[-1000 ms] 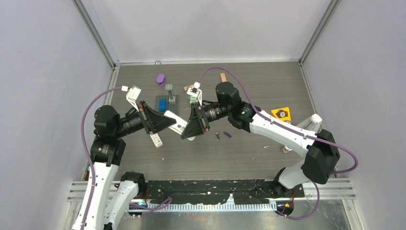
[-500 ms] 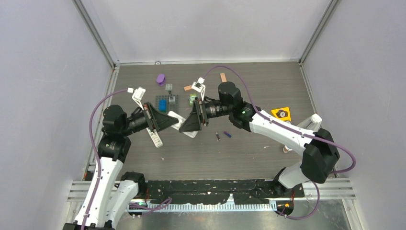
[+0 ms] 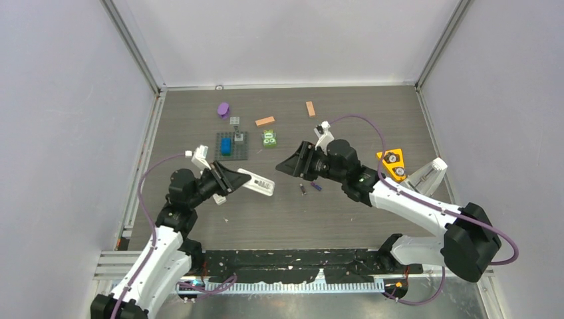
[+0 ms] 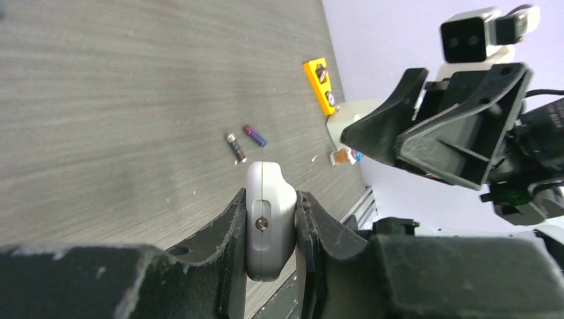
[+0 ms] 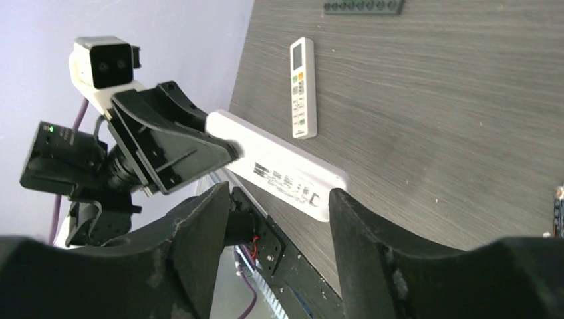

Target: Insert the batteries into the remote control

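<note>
My left gripper [image 4: 269, 196] is shut on the end of a white remote control [image 4: 269, 226], held edge-up well above the table. From above, the remote [image 3: 257, 183] sticks out to the right of the left gripper [image 3: 229, 179]. My right gripper [image 3: 287, 166] stands open a short way to the remote's right, touching nothing. In the right wrist view its open fingers [image 5: 279, 196] frame the remote's labelled back [image 5: 279, 173]. Two batteries, one dark [image 3: 303, 189] and one purple [image 3: 316, 187], lie side by side on the table below the right gripper; they also show as dark [image 4: 235, 146] and purple [image 4: 255, 135].
A second white remote with buttons [image 5: 302, 86] lies flat by the left arm. At the back are a purple lump [image 3: 223, 109], a dark baseplate [image 3: 241, 151] carrying a blue brick, a green piece [image 3: 269, 139] and two orange-tan blocks [image 3: 265, 121]. An orange triangle [image 3: 391, 163] sits right.
The right gripper opened, let go of the remote and drew back to the right. The left arm swung lower and nearer with the remote still in its jaws.
</note>
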